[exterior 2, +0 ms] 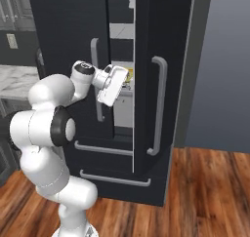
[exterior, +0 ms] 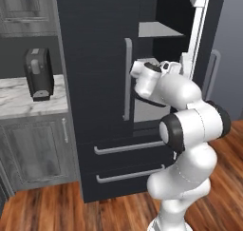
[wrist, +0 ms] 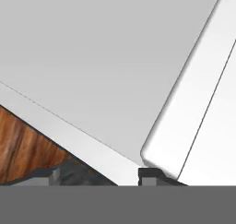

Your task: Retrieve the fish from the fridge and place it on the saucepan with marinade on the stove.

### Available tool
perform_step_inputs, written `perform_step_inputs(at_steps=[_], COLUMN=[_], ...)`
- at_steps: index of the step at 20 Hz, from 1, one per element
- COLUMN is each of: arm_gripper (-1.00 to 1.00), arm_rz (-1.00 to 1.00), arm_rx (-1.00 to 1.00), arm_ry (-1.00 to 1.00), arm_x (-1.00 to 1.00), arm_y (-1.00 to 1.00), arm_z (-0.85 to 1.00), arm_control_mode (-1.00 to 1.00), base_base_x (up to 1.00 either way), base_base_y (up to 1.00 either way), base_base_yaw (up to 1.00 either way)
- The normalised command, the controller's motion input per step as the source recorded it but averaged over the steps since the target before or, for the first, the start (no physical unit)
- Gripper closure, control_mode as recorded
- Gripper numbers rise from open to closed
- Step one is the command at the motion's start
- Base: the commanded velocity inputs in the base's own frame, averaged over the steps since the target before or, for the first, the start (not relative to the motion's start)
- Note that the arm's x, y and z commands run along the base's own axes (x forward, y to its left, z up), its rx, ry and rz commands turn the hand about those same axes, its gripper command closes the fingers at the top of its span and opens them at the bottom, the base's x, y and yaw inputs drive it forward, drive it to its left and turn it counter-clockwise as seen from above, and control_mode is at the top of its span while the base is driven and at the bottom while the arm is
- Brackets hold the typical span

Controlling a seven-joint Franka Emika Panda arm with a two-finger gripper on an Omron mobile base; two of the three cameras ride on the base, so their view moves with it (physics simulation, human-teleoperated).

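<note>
Arm [exterior: 190, 130] rises from lower right of the left base view, elbow folded at mid-frame, forearm reaching up-left toward the open gap of the fridge [exterior: 99, 82]. In the right base view the same arm climbs from lower left, wrist cocked right, white hand tilted against the edge of the half-open right door [exterior 2: 161, 85].

End effector [wrist: 99, 174] — two dark tips at the bottom of the hand view, a gap between them, nothing visibly between them. It is open and not clamped on anything. In both base views the tips are hidden behind the hand body.

Hand view: a light grey shelf [wrist: 106, 57] fills the upper left, a white rounded-corner panel at right, a wedge of wood floor [wrist: 23, 144] at lower left.

Fridge: black, left door shut with long grey handle [exterior: 127, 78], two drawers [exterior: 128, 149] with grey bar handles below. A grey shelf shows in the upper centre of the left base view.

Fish: not identifiable — a small yellowish patch sits just right of the hand in the right base view, too small to tell what it is.

Far left of the left base view: marble tabletop [exterior: 19, 99] with a dark appliance [exterior: 38, 73] on it, grey cabinets [exterior: 33, 149] under. No readable writing or labels.
</note>
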Motion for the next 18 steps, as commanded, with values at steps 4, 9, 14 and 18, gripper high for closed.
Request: perform_step_inputs(at_steps=[4,9,14,18], arm_gripper=[-1.00,-1.00,-1.00,-1.00], arm_rz=[0.00,0.00,0.00,0.00], arm_rx=[0.00,0.00,0.00,0.00], arm_ry=[0.00,-0.01,0.00,0.00], arm_x=[-0.59,-0.71,-0.44,-0.04], arm_y=[-0.97,-1.00,-0.98,-0.30], arm_z=[0.00,-0.04,-0.05,0.00], arm_control_mode=[-1.00,-1.00,-1.00,-1.00], base_base_x=[0.00,0.00,0.00,0.00], base_base_y=[0.00,0.00,0.00,0.00], base_base_yaw=[0.00,0.00,0.00,0.00])
